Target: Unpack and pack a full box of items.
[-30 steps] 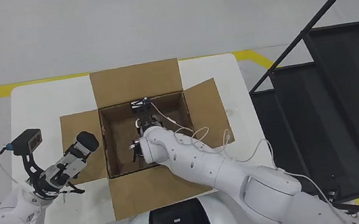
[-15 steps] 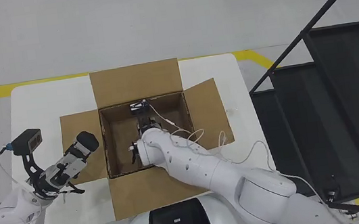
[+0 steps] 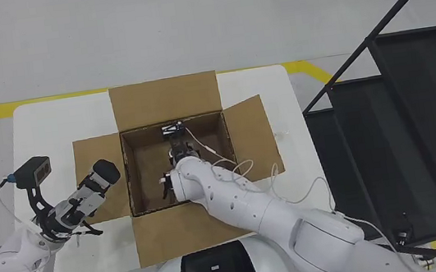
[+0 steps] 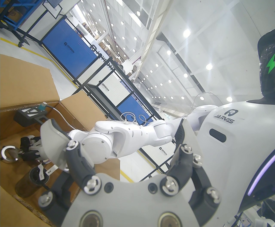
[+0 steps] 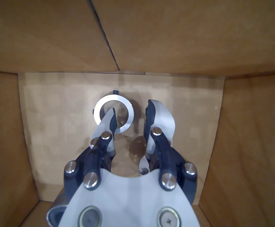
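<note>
The open cardboard box (image 3: 247, 136) stands mid-table with its flaps folded out. My right gripper (image 5: 131, 114) is down inside it, open; one fingertip (image 5: 111, 120) sits within the hole of a metal ring (image 5: 113, 101) lying on the box floor, the other outside its rim. The ring (image 4: 8, 153) and right gripper (image 4: 28, 148) also show in the left wrist view, as does my right gripper (image 3: 180, 153) in the top view. My left gripper (image 4: 117, 129) is open and holds nothing, above the box's left flap (image 3: 96, 156), as the left gripper (image 3: 88, 228) in the top view.
A dark cylinder (image 4: 28, 182) stands in the box near the ring; a round brown item (image 5: 137, 148) lies under my right fingers. A black metal rack (image 3: 400, 137) stands to the right of the white table (image 3: 51, 125).
My right gripper has shifted slightly inside the box. The left arm has kept still.
</note>
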Controlling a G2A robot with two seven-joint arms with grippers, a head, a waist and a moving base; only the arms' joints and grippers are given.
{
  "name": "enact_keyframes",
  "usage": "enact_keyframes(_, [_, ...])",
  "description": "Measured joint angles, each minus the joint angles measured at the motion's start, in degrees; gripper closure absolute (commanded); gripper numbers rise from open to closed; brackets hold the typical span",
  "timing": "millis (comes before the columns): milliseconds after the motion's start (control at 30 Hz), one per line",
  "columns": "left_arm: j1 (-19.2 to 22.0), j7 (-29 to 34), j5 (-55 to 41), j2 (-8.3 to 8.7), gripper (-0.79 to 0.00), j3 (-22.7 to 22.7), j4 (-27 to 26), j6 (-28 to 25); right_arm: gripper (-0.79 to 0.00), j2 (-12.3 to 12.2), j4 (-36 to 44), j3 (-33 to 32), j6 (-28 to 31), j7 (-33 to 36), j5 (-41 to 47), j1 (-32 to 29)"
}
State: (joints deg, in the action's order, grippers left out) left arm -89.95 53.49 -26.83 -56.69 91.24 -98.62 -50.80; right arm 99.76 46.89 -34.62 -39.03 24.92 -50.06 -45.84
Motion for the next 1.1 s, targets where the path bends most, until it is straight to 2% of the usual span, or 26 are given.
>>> enact_keyframes(33, [0.0,0.0,0.0,0.0,-0.785,0.0,0.0,0.0,-0.212,0.02,-0.09,-0.17,0.12,0.1,-0.08,-0.04])
enact_keyframes(100, [0.0,0.0,0.0,0.0,-0.785,0.0,0.0,0.0,-0.022,0.08,-0.24,-0.65,0.48,0.24,-0.17,-0.11])
enact_keyframes(133, [0.0,0.0,0.0,0.0,-0.785,0.0,0.0,0.0,0.0,0.11,-0.29,-0.83,0.61,0.26,-0.24,-0.13])
enact_keyframes(400, [0.0,0.0,0.0,0.0,-0.785,0.0,0.0,0.0,0.0,0.21,0.99,-2.67,0.31,-0.51,-1.5,-0.53])
enact_keyframes(667, [0.0,0.0,0.0,0.0,-0.785,0.0,0.0,0.0,0.0,-1.42,9.62,-3.23,-0.04,0.26,-8.28,-5.35])
enact_keyframes(933, [0.0,0.0,0.0,0.0,-0.785,0.0,0.0,0.0,0.0,-5.35,27.59,-7.9,3.21,2.72,-17.14,-14.93])
enact_keyframes(1100, [0.0,0.0,0.0,0.0,-0.785,0.0,0.0,0.0,0.0,-8.08,41.42,-13.55,9.9,8.66,-18.58,-22.37])
